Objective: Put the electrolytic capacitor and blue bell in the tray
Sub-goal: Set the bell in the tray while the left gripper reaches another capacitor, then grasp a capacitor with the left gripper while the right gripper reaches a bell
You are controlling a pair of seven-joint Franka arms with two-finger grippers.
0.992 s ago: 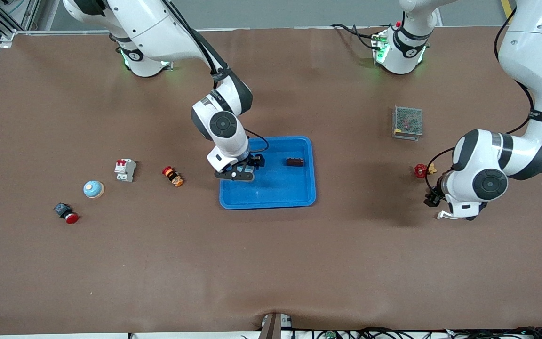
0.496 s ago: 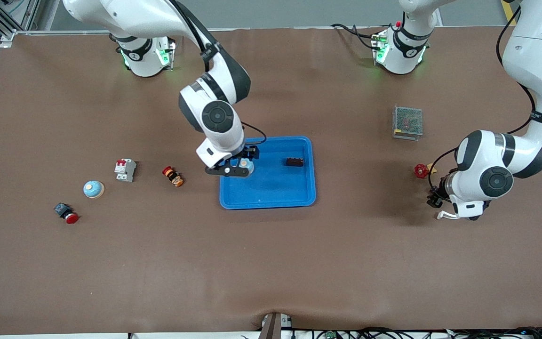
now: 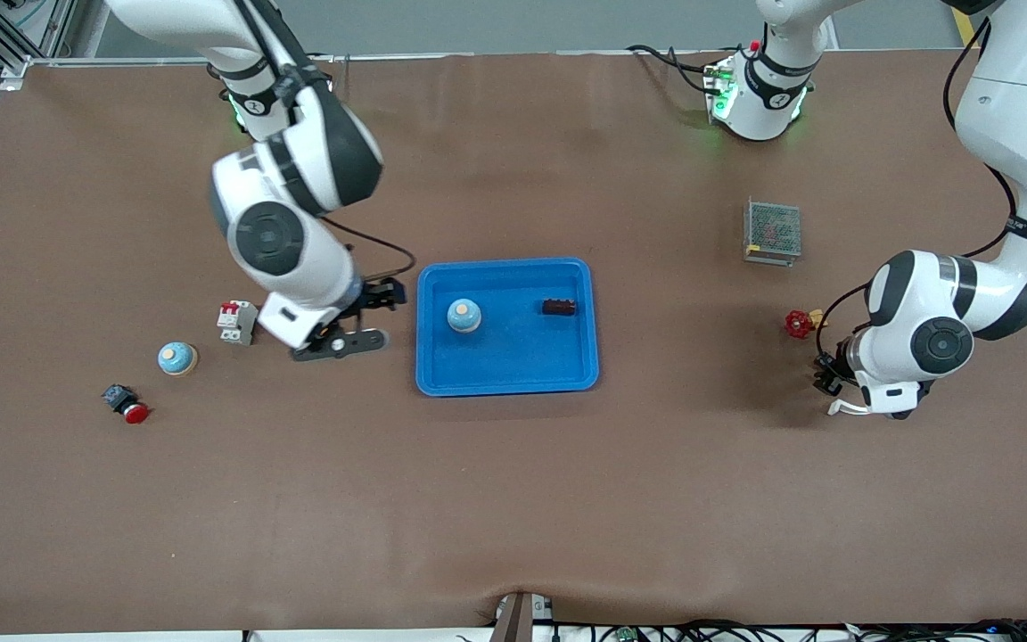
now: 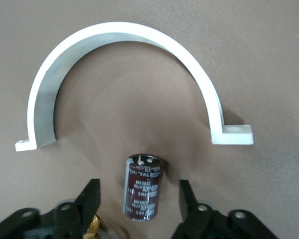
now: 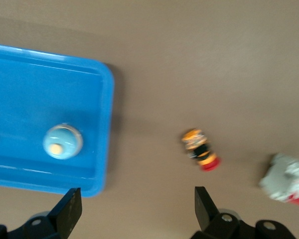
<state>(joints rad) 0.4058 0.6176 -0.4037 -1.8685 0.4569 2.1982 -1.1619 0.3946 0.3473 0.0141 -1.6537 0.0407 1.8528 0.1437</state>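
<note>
- Tray (image 3: 507, 373): shallow bright-blue rectangle, mid-table.
- Blue bell (image 3: 464, 315): resting in the tray, toward the right arm's end; seen also from the right wrist (image 5: 63, 142).
- Dark capacitor-like part (image 3: 559, 307): lying in the tray, toward the left arm's end, apart from the bell.
- Electrolytic capacitor (image 4: 143, 186): dark brown cylinder lying on the brown table (image 3: 513, 499), between the left fingers, no contact visible on either side.
- White half-round clamp (image 4: 124, 37): flat on the table just beside the capacitor.
- Left gripper (image 4: 139, 201): arm bent at the elbow, wrist low at the left arm's end of the table, pointing down; fingers spread either side of the capacitor.
- Right gripper (image 3: 355, 321): forearm angled down from its base, hand raised over bare table beside the tray; fingers (image 5: 70, 209) spread wide, empty.
- Orange-and-red button part (image 5: 200, 149): on the table under the right hand.
- Second blue bell (image 3: 177, 358): on the table near the right arm's end.
- White circuit breaker (image 3: 236, 322): just beside the right wrist.
</note>
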